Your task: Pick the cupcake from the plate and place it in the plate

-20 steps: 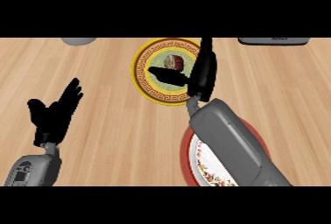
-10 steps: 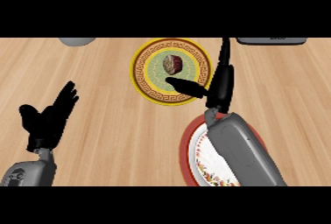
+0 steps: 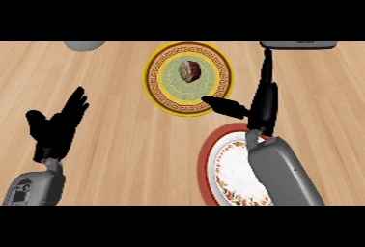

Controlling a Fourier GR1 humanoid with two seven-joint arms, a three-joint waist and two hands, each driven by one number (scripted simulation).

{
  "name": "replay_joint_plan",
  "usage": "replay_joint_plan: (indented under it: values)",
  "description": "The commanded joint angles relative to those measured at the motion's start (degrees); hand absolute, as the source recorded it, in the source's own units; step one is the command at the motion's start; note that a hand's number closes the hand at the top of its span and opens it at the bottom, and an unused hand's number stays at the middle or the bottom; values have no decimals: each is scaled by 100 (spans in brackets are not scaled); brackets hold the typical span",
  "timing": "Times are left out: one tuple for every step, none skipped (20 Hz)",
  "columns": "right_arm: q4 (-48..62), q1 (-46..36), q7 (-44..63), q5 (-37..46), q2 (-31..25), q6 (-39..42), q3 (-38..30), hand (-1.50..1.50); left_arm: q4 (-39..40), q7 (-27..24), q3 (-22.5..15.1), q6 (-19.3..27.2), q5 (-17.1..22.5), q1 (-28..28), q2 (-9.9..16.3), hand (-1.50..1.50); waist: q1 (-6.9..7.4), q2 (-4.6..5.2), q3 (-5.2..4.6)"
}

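Observation:
A brown cupcake (image 3: 189, 71) sits in the middle of a yellow-rimmed green plate (image 3: 164, 96) at the top centre. My right hand (image 3: 261, 103) stands open just right of that plate, fingers straight and pointing away, thumb reaching left over the plate's lower right rim. It does not touch the cupcake. Below it lies a red-rimmed white plate (image 3: 221, 166), partly hidden by my right forearm. My left hand (image 3: 57, 128) rests open at the left, fingers up, away from both plates.
A grey round object (image 3: 84, 45) shows at the top left edge. A dark flat object (image 3: 298, 44) lies at the top right edge. Wooden counter (image 3: 114, 159) spreads between the hands.
My right hand has shifted right, mostly off the yellow plate, so the cupcake now shows whole. The left hand has drifted slightly left and down.

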Motion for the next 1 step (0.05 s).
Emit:
replay_joint_plan:
  values:
    - [-186, 445, -166, 35, 73, 239, -69, -150, -378, 372, -168, 171, -145, 53, -178, 0, 13, 0, 1]
